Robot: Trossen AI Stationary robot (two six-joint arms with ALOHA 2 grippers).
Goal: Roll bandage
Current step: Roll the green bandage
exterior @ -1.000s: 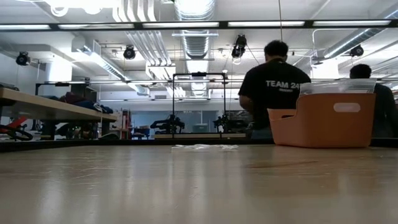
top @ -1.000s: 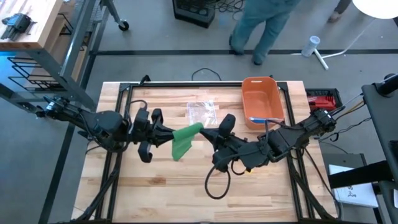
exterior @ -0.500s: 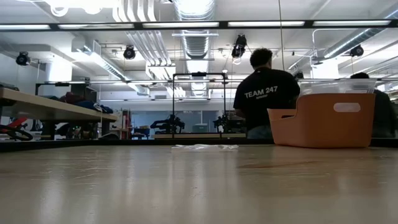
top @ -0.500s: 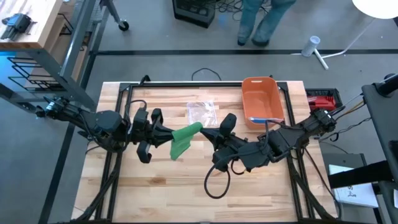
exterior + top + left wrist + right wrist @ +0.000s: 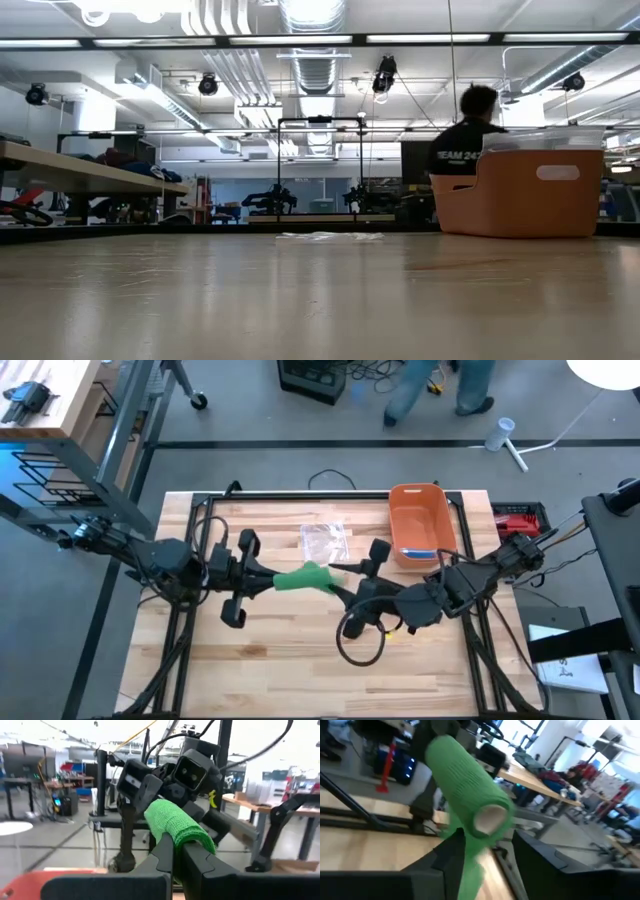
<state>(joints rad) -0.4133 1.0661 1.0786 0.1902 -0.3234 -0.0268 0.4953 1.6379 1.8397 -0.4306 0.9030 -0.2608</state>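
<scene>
The green bandage (image 5: pixel 303 577) hangs in the air over the table's middle, stretched between my two grippers. My left gripper (image 5: pixel 270 582) is shut on its left end. The bandage is a wound roll (image 5: pixel 467 790) with a pale core (image 5: pixel 490 819). A loose tail (image 5: pixel 470 870) hangs beneath the roll. My right gripper (image 5: pixel 338 580) is open, with one finger on each side of the roll's end. The left wrist view shows the bandage (image 5: pixel 177 827) running away from my left gripper (image 5: pixel 177 852) toward the right arm. My left gripper pinches the rolled bandage's left end (image 5: pixel 186 840) between its two fingers, coming in level from the table's left. The roll runs on from the fingertips toward my right gripper, lifted clear of the table. My right gripper's fingers (image 5: pixel 452 855) flank the roll; whether one touches it I cannot tell.
An orange bin (image 5: pixel 422 520) stands at the far right of the table. A clear plastic wrapper (image 5: pixel 325 540) lies just beyond the grippers. A black cable loop (image 5: pixel 360 645) lies near the right arm. A person (image 5: pixel 465 160) moves in the room behind the table.
My right gripper has rolled about its own axis and then opened off the roll. The loose green tail that hung broad under the bandage has swung round with the roll but still hangs from it. My left gripper has also turned, staying shut.
</scene>
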